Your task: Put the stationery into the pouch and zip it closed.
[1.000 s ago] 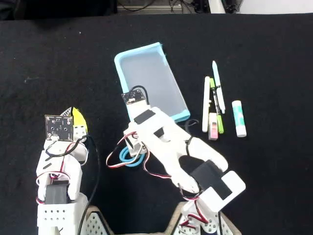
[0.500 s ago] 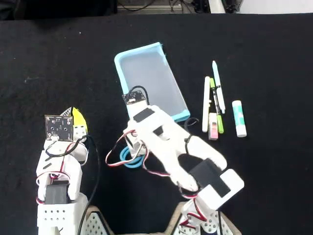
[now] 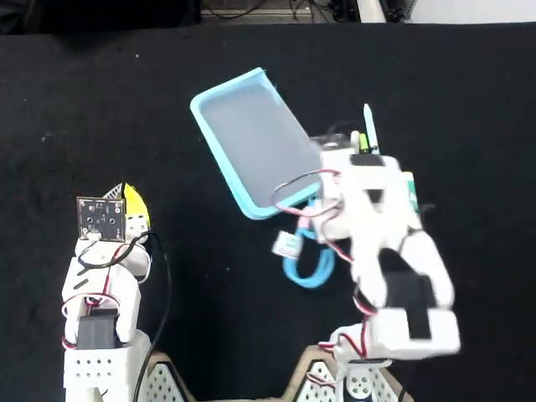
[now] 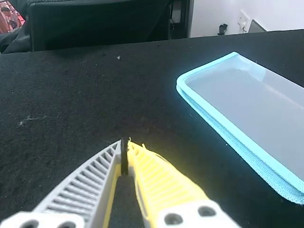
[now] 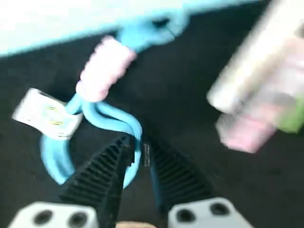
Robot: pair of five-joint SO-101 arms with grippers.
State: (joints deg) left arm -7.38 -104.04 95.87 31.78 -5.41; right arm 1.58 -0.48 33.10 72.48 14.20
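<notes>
The light blue pouch [image 3: 247,138] lies tilted on the black table [image 3: 469,75], also seen at the pouch [image 4: 247,109] from the left wrist. Its blue wrist strap [image 3: 306,266] with a white tag [image 3: 285,245] trails from its near corner. My right gripper [image 5: 138,154] is shut on the strap [image 5: 127,124], just below the pouch edge [image 5: 71,19]. The right arm [image 3: 373,201] covers most of the stationery; a white-blue pen [image 3: 368,120] and a green highlighter [image 3: 363,140] stick out beyond it. A blurred pink eraser [image 5: 240,133] lies close by. My left gripper [image 3: 126,199] rests shut at the left.
The table's far edge meets dark furniture and cables [image 3: 276,10]. Black cloth stretches bare between the left gripper [image 4: 126,145] and the pouch, and to the right of the pens.
The right arm swung from the middle to the right over the pens, pulling the strap with it. The pouch's near end slid right and the pouch turned. The left arm stayed still.
</notes>
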